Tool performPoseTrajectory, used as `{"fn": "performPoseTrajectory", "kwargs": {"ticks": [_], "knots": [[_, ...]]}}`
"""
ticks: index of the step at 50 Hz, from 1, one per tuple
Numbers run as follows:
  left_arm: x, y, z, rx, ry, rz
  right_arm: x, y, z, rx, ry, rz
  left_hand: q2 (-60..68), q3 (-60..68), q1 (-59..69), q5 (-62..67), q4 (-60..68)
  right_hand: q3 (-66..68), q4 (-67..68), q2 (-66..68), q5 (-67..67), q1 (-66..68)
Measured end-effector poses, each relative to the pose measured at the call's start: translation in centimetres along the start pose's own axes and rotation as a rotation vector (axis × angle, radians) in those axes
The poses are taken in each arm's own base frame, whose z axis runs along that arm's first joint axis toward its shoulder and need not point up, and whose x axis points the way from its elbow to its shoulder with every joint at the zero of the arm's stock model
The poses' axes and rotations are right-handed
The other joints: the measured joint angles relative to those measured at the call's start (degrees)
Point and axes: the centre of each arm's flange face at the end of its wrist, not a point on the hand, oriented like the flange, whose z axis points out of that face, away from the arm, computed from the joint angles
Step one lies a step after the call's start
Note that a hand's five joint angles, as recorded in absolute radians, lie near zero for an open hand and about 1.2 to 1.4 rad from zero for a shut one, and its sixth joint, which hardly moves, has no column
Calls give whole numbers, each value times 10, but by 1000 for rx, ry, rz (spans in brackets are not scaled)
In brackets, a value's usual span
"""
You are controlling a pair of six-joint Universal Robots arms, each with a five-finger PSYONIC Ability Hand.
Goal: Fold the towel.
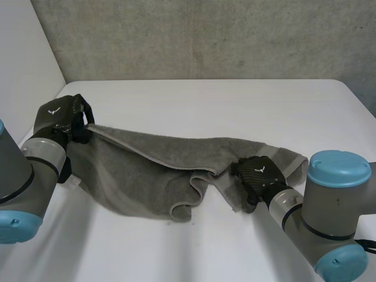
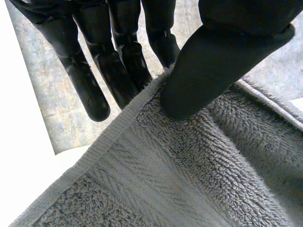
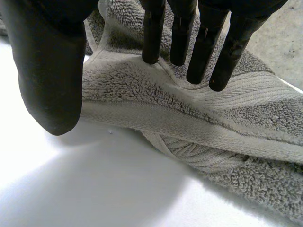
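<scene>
- The left hand (image 1: 61, 117) sits by the counter's (image 1: 205, 100) left edge, clamped on the left end of the towel (image 1: 141, 170). In its wrist view the thumb (image 2: 213, 66) presses the hem against the fingers (image 2: 87, 85) behind the cloth. Gripping right at the hem probably gives it a firm hold on that end, so it can be carried across without slipping.
- That end looks lifted off the counter, and the cloth slopes down from it towards the middle.
- The towel stretches across the middle of the counter from one hand to the other. It is rumpled, with a loose flap curling along its near side. By the look of it, no neat fold has been made yet and the cloth needs straightening first.
- The right hand (image 1: 257, 173) rests on the towel's right end, towards the counter's near right corner. Its fingers (image 3: 152, 33) are straight, with their tips down at the cloth near a hem. The thumb (image 3: 47, 71) stands apart over bare counter beside the towel, so this hand grips nothing. It seems placed to take hold of that end.
</scene>
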Motion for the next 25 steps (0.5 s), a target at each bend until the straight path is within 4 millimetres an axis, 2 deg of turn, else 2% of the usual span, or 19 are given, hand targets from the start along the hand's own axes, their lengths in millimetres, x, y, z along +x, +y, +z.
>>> {"fn": "performPoseTrajectory", "kwargs": {"ticks": [5, 14, 25], "knots": [[1, 0, 0, 0, 2, 0, 0, 3, 6, 16, 4, -5, 0, 0, 0, 0, 0, 7, 7, 3, 26, 13], [1, 2, -1, -4, 4, 1, 0, 8, 17, 38, 9, -43, 0, 0, 0, 0, 0, 85, 88, 88, 84, 98], [1, 3, -2, -9, 6, 2, 1, 7, 20, 42, 15, -57, 0, 0, 0, 0, 0, 105, 108, 104, 85, 121]]}}
